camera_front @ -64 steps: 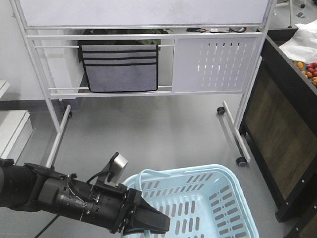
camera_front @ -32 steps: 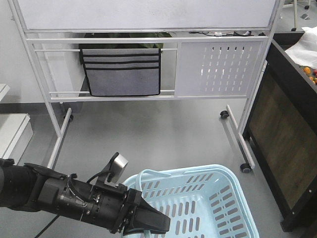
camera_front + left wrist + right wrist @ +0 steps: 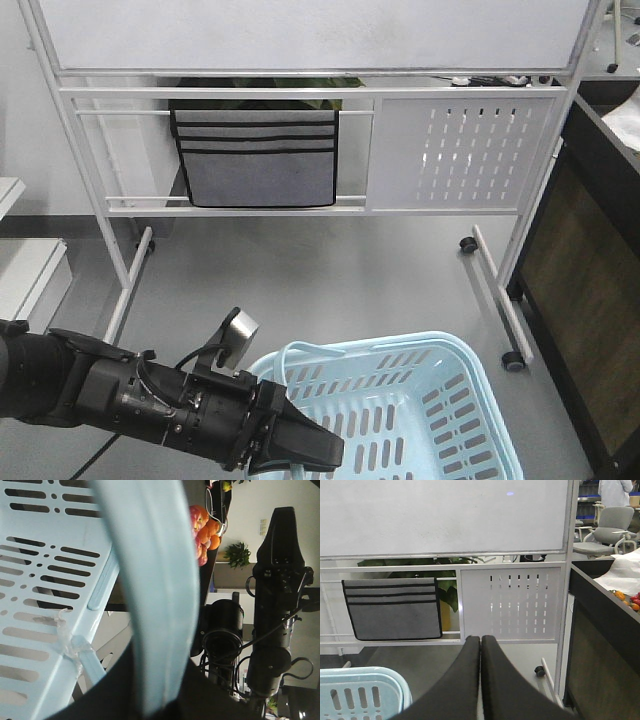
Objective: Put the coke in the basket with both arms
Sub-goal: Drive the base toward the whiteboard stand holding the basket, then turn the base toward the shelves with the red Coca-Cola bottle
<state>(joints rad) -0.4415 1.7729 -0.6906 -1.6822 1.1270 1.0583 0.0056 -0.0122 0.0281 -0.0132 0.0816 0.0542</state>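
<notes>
Over grey floor (image 3: 300,270), clamping the left gripper (image 3: 325,450) tight onto the handle of the light blue basket (image 3: 430,400); holding the right gripper (image 3: 480,647) pressed closed on nothing, beside that basket, facing the white wheeled rack (image 3: 450,150) and grey pouch (image 3: 260,165) beyond.

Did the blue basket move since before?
Yes. The basket sits at the same spot in view, but the whiteboard stand behind slid right and looks bigger, so the basket went left and nearer to it.
</notes>
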